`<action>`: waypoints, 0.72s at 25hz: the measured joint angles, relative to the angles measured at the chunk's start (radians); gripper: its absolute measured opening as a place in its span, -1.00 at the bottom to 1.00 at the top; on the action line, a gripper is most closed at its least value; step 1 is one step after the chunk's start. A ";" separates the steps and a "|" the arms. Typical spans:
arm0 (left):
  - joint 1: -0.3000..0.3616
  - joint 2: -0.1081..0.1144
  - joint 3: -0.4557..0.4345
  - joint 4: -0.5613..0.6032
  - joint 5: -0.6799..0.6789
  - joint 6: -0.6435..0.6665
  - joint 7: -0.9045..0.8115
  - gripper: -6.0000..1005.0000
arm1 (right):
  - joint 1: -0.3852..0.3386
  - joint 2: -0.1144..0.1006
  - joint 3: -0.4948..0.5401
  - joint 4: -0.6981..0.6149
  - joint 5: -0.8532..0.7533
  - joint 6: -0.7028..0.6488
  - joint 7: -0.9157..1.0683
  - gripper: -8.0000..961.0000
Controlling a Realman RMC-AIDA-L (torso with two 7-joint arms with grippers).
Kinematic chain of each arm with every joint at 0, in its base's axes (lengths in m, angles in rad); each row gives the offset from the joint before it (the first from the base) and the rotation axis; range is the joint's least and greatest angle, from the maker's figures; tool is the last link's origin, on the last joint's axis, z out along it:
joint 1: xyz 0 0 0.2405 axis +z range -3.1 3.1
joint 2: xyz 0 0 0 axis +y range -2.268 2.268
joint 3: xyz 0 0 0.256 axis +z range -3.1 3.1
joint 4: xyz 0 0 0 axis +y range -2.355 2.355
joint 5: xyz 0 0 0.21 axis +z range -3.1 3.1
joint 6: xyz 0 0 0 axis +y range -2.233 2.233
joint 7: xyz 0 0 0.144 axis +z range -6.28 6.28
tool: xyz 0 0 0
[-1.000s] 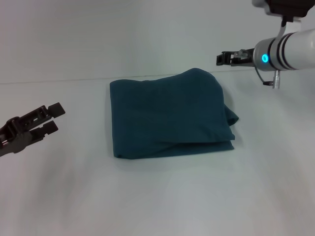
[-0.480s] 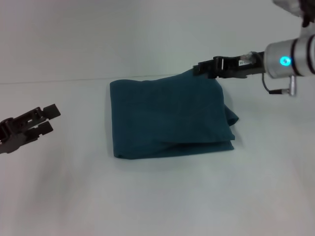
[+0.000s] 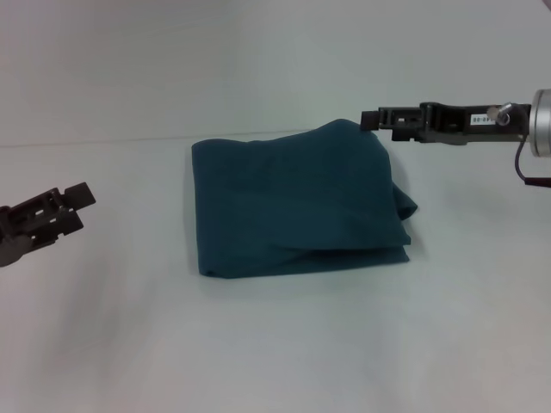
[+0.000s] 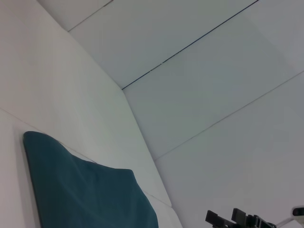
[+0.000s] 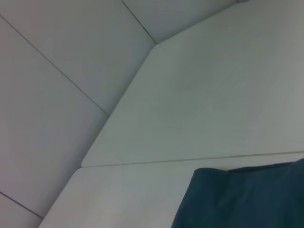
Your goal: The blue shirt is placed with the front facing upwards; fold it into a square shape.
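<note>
White tabletop point(image 3: 275, 353) and a pale panelled wall point(image 3: 258, 60) fill the scene, and the blue shirt point(image 3: 297, 202) lies near the middle of the table, already folded into a roughly square bundle with a loose corner sticking out at its right edge. The right gripper point(image 3: 372, 119) reaches in level from the right, its tip at the shirt's far right corner; I cannot tell whether it touches the cloth, but its fingers are parted. The left gripper point(image 3: 76, 206) hangs well apart to the left, its fingers wide open and empty. Any tidying of that bulging right side would, I judge, fall to the right arm, which is far nearer.
</note>
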 joint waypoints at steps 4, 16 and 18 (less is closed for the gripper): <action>0.000 0.000 0.001 0.000 0.001 0.001 0.000 0.86 | -0.003 -0.002 0.003 0.003 0.002 -0.011 -0.005 0.88; 0.002 0.000 0.000 0.002 0.001 0.008 -0.002 0.86 | 0.005 -0.002 0.004 0.002 0.003 -0.016 -0.003 0.91; 0.002 0.001 0.000 0.005 0.004 0.008 -0.002 0.86 | 0.005 -0.002 0.004 0.002 0.003 -0.016 -0.004 0.91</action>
